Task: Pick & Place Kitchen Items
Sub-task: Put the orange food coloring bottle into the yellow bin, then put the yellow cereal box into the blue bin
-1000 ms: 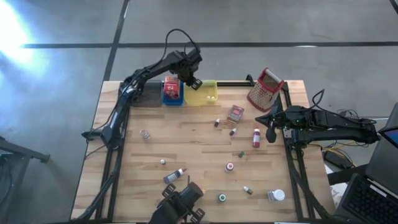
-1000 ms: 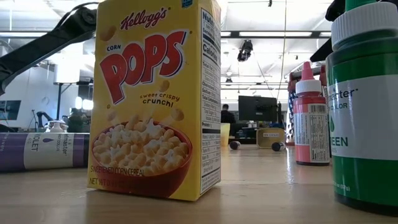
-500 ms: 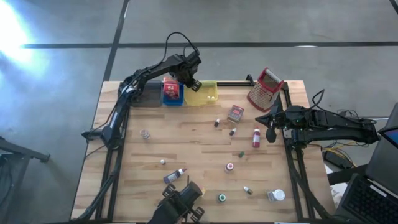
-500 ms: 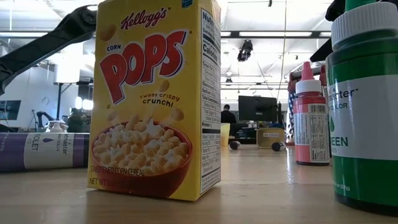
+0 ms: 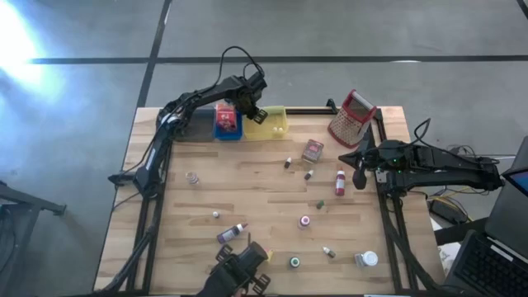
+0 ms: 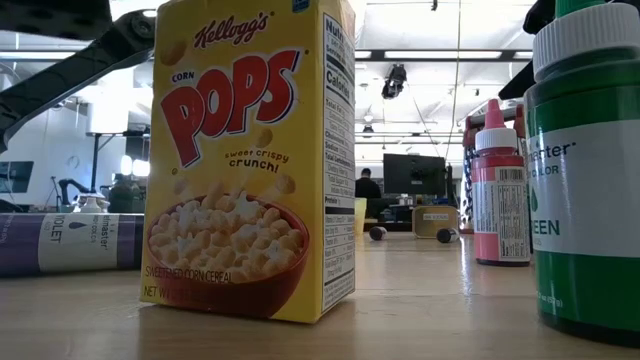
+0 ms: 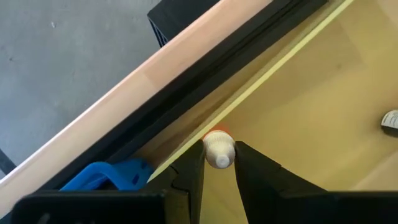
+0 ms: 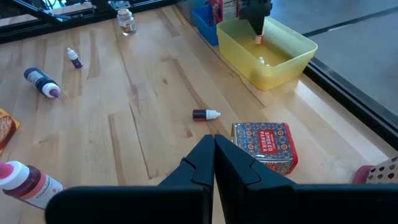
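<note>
Showing white cap, tiny orange bottle (image 7: 217,149)

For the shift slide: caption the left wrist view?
Left gripper holds a white-capped bottle over the yellow tray.

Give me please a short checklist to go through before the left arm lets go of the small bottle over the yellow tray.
1. Bottle held: ok. The left gripper is shut on the small bottle, white cap showing between the fingers.
2. Gripper above the yellow tray: ok. The right wrist view shows it hanging inside the tray's rim.
3. Room in the tray: ok. Only one or two tiny pieces lie on its floor.
4. Height above the tray floor: cannot tell.
5. Right gripper out of the way: ok. It is shut, holds nothing, and waits at the table's right edge near the red tin.
</note>
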